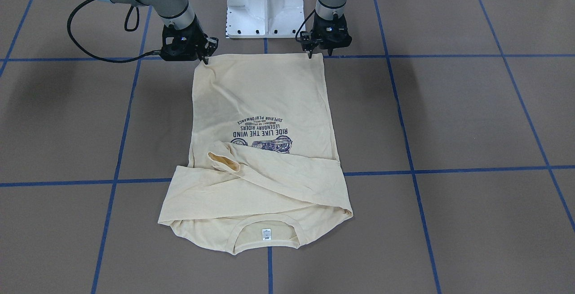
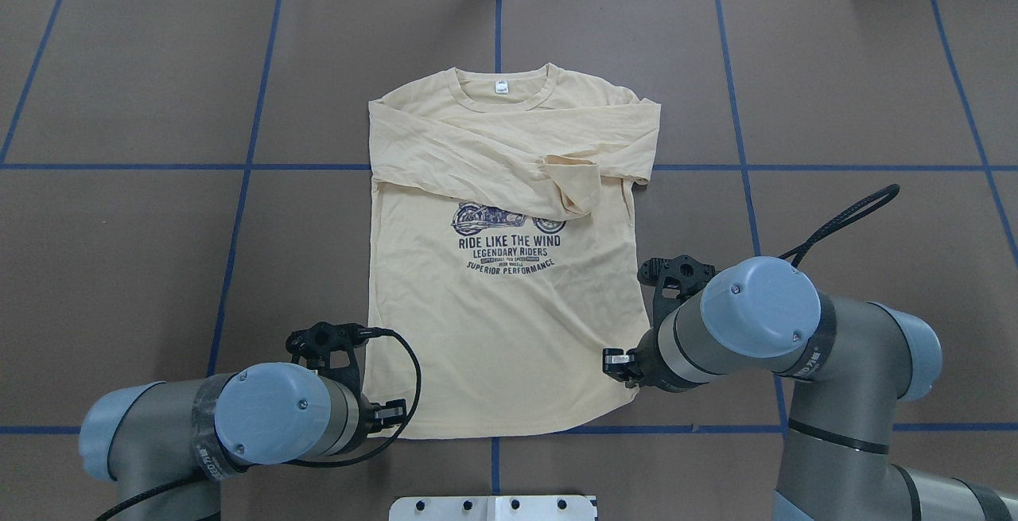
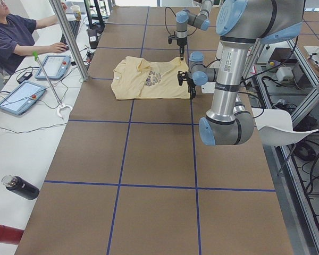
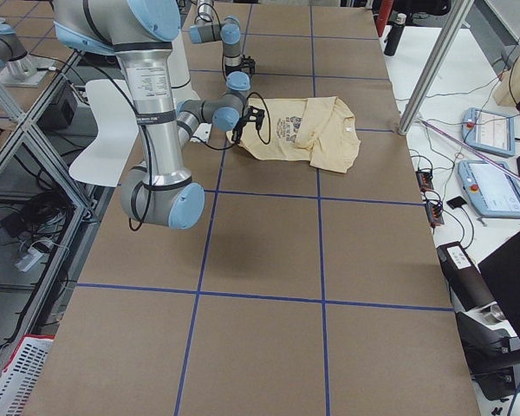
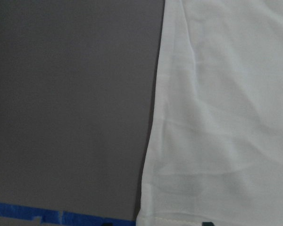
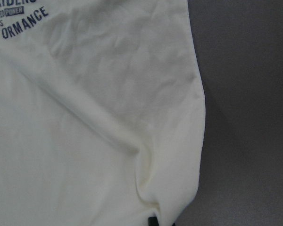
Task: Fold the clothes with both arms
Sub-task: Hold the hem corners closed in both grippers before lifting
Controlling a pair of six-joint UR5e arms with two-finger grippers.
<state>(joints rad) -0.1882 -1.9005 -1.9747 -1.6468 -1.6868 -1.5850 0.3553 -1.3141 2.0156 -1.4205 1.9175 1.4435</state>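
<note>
I see T-shirt: soft, creased cream knit, flat on table centre, long axis fore-aft, collar away from base | left gripper spread wide at hem | right gripper pinching hem corner.

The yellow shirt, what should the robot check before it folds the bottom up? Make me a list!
1. Both sleeves folded across the chest of the T-shirt: ok.
2. Shirt body lying flat on the table: ok, only small wrinkles.
3. The left arm has its jaws at one near hem corner: ok.
4. The right arm has its jaws at the other near hem corner: ok.
5. Both sets of jaws really pinching the cloth: not yet, only the right.
</note>
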